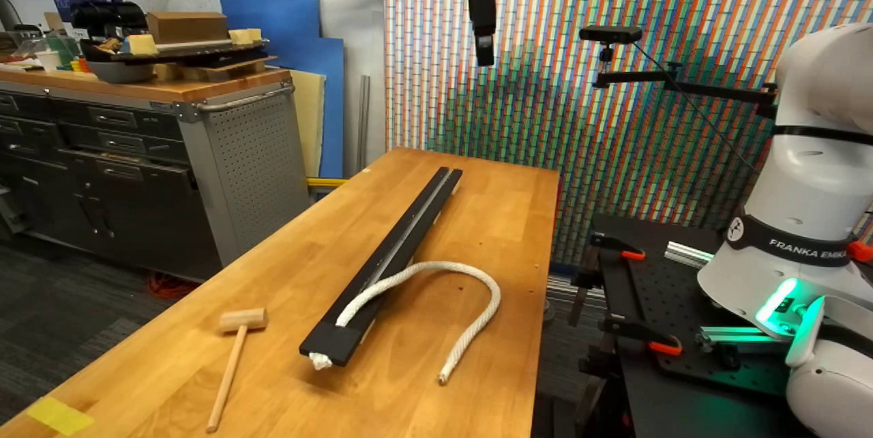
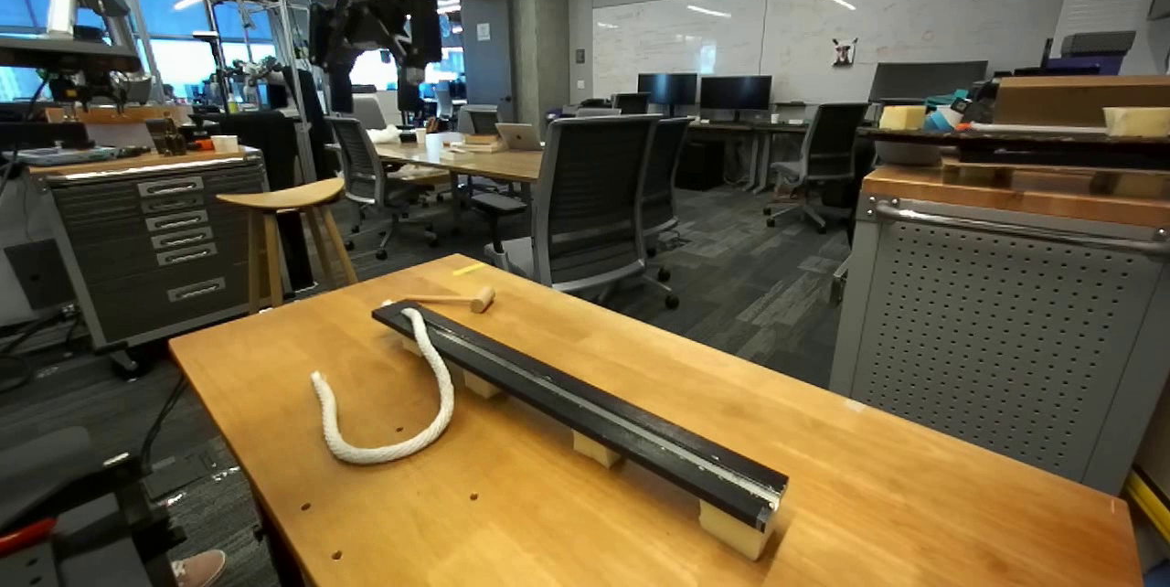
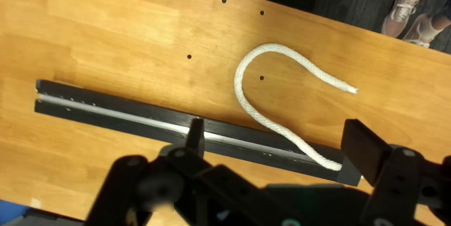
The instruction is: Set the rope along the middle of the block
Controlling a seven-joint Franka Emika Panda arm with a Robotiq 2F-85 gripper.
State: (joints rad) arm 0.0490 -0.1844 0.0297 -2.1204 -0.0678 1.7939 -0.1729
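Hovering above the block [image 2: 585,401], my pincer [image 2: 375,101] spread and empty, I am judging the job barely begun, the rope [image 3: 239,81] resting one end on it, most curving beside it, unlaid.

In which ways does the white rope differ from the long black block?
The rope is white; the block is mostly black. The rope bends into a curve; the block is straight. The rope has one end on the block and the other on the table; the block sits raised on pale supports. Both are long and narrow.
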